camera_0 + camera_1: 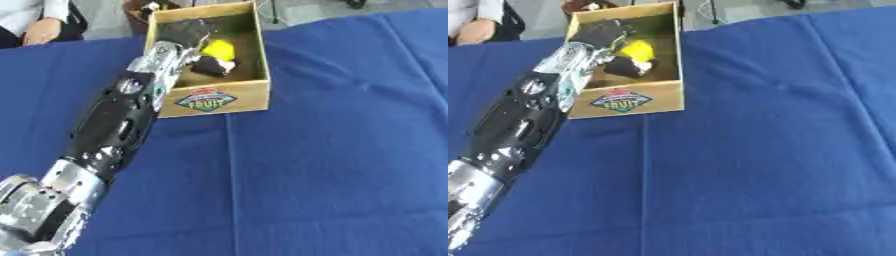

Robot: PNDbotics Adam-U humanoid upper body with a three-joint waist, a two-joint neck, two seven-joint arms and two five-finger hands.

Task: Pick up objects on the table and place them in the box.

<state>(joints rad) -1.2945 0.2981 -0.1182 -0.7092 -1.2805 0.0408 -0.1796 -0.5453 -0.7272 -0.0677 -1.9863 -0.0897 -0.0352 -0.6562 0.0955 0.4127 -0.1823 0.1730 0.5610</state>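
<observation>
The task is looking close to finished: nothing loose is showing on the blue tabletop (pixel 332 165), while a yellow thing (pixel 219 49) and a dark thing (pixel 212 65) are lying inside the box (pixel 249 95) at the upper left of the frame. The left hand (pixel 184 31) is reaching over the box; whether its fingers are holding anything, I cannot tell. The box is shallow light tan wood with a printed label in front.
</observation>
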